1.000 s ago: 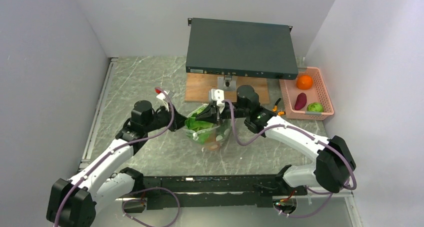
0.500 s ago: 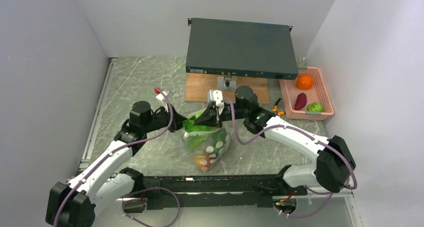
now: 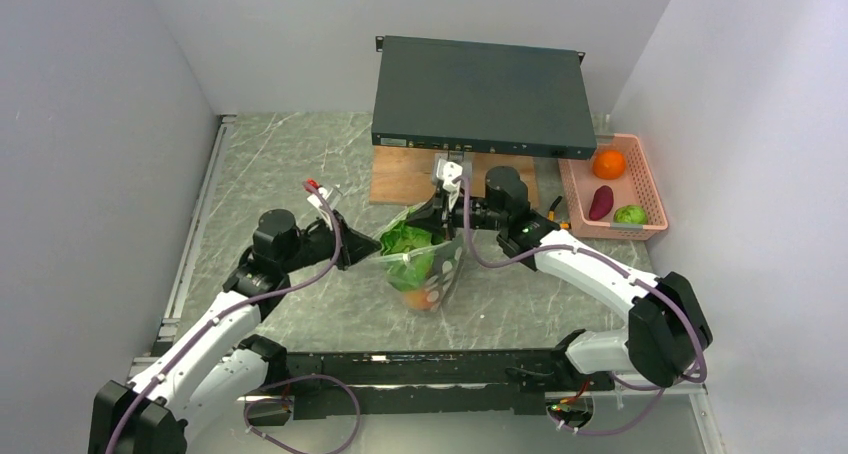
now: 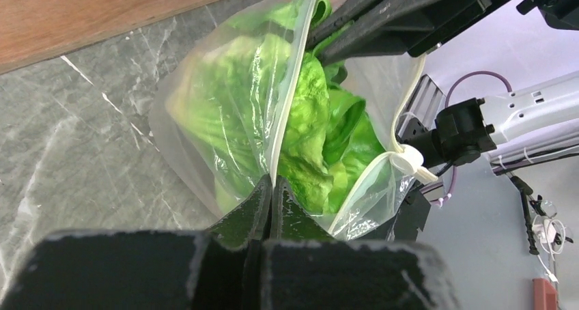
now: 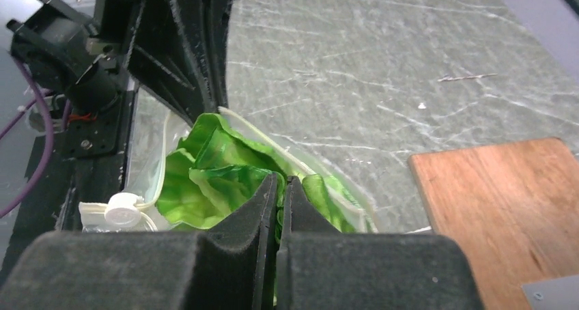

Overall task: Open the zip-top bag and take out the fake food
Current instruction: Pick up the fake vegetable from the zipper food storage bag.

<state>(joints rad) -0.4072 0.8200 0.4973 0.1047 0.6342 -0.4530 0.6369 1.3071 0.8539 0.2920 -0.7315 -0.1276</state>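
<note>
Pinching zip-top bag [image 3: 432, 270] — left fingers [image 4: 242, 213]; right fingers [image 5: 263, 202] pinching lettuce [image 4: 311, 119] inside

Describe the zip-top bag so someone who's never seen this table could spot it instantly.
Find the big dark flat box at the back of the table. Just in front of the wooden board, between the two arms, is the bag: the only see-through thing, stuffed with green lettuce.

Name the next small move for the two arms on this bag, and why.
Probably ease the left gripper and right gripper a little wider apart. The left is shut on a rim of the zip-top bag, which hangs lifted between them, and the right on the lettuce that fills the part-open mouth, so moving apart would likely draw it out.
</note>
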